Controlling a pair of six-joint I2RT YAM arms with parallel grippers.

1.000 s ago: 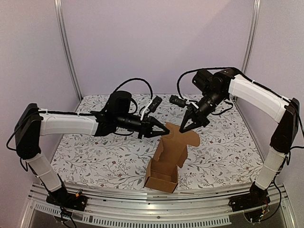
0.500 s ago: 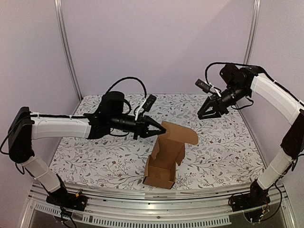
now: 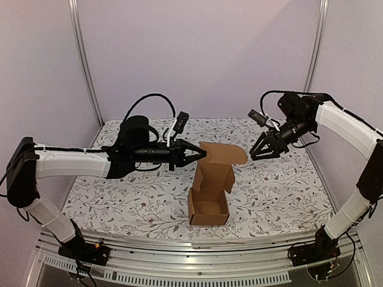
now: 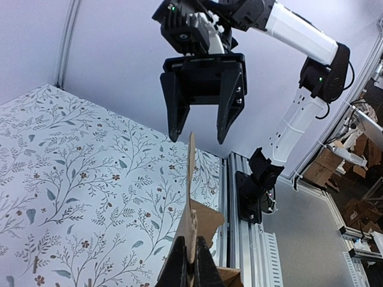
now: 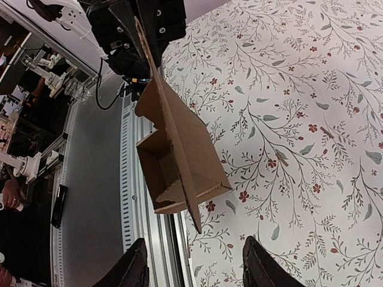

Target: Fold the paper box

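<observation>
Cardboard work looks a good way along, judging by how things lie. The paper box (image 3: 210, 179) hangs in the air over the floral table (image 3: 287, 185) at lower centre of the overhead view, near the front rail. Its tray (image 3: 208, 210) is already formed, with the walls up and the hollow open toward the camera. From the far wall of the tray the lid panel (image 3: 222, 156) rises upright, and its top part bends over to the right, ending in a rounded tab.

The left gripper (image 3: 202, 154) reaches in from the left at mid-frame, its claw closed on the left edge of that raised lid. Its wrist view shows the two fingertips pinched on the thin cardboard edge at the bottom of the frame.

The right gripper (image 3: 261, 150) hangs to the right of the tab and apart from it, with its claw open and nothing between the fingers (image 5: 134, 272). Its wrist view looks down on the box from a distance, and the two fingers sit spread at the bottom edge.

What seems left is the closing. The lid has to be swung down over the open tray and the rounded tab tucked inside the front wall. Whether the small side flaps on the lid are already folded in cannot be told from these views.
</observation>
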